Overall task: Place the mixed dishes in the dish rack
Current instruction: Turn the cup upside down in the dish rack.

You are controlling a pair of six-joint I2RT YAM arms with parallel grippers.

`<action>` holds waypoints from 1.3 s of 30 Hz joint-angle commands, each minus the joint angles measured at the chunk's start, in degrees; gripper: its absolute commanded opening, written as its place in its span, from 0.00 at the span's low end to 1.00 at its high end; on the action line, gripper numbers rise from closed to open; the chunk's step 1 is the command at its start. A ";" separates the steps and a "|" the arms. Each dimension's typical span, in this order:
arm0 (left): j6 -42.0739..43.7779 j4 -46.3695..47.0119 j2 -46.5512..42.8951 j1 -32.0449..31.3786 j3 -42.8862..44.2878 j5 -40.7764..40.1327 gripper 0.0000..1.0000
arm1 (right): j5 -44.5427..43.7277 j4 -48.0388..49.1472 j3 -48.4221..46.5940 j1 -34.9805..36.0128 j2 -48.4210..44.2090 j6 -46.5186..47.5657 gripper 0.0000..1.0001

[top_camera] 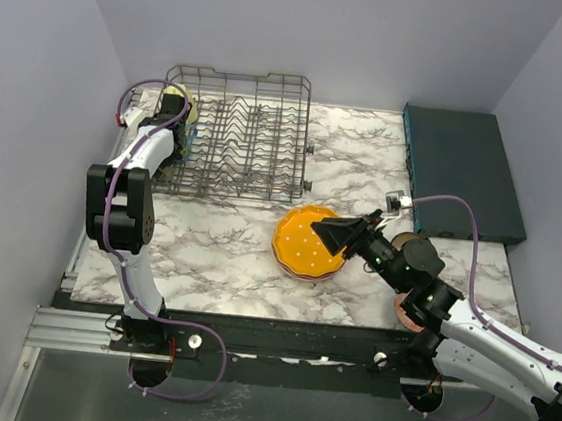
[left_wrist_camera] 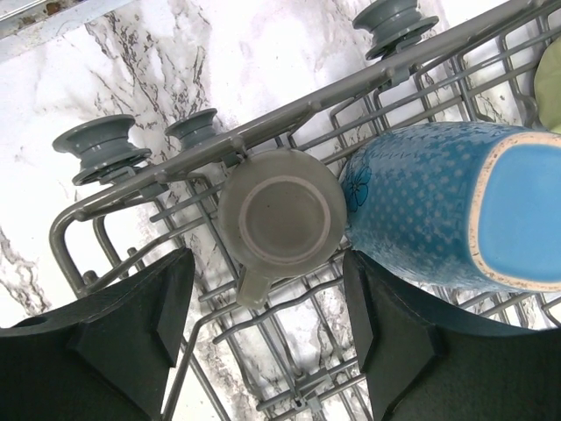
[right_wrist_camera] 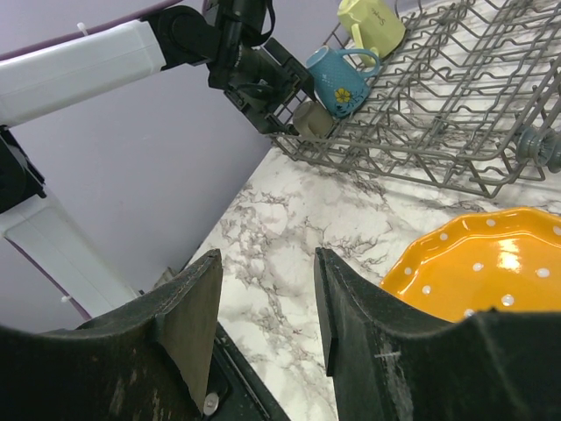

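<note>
From above, the orange plate (top_camera: 297,247) lies flat mid-frame, just under the right gripper (top_camera: 331,234), with the dish rack (top_camera: 239,131) at upper left; left wrist: the left gripper (left_wrist_camera: 267,294) stands spread either side of an upturned grey-olive mug (left_wrist_camera: 280,219) in the dish rack; right wrist: jaws spread, empty, plate at lower right.

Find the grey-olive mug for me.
Left wrist view: the grey-olive mug sits inside the dish rack, at its left edge, beside the blue mug, under the left gripper.
</note>
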State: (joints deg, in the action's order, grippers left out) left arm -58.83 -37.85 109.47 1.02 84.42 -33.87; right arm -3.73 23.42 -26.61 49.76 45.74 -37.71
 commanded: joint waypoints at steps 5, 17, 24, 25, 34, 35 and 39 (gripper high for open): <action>2.27 -3.19 -4.19 -0.24 0.56 1.96 0.74 | 0.67 -1.27 -0.75 -0.09 0.66 -0.55 0.52; 7.91 -3.40 -9.19 -2.83 0.13 4.74 0.73 | -1.42 -6.74 -1.46 -0.10 -2.19 -0.61 0.52; 14.33 -3.33 -12.98 -3.74 -0.09 9.09 0.74 | -3.62 -11.50 -2.39 -0.10 -4.65 0.09 0.52; 15.20 -3.33 -13.68 -3.72 -0.09 10.40 0.74 | -3.87 -11.92 -2.26 -0.10 -5.06 0.16 0.52; 22.93 2.56 -22.42 -3.74 -5.06 24.16 0.84 | -5.53 -16.38 -3.10 -0.09 -6.95 0.53 0.53; 23.54 3.75 -23.53 -3.69 -6.16 25.69 0.87 | -5.74 -17.11 -3.28 -0.10 -7.05 0.53 0.53; 25.43 6.76 -28.03 -3.72 -9.03 29.87 0.99 | -6.90 -19.28 -3.79 -0.10 -8.04 0.86 0.55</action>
State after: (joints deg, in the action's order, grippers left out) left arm -37.47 -35.81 86.17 -2.79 78.06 -12.03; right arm -7.84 8.23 -28.27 49.76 39.00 -37.87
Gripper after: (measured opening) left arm 0.959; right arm 0.539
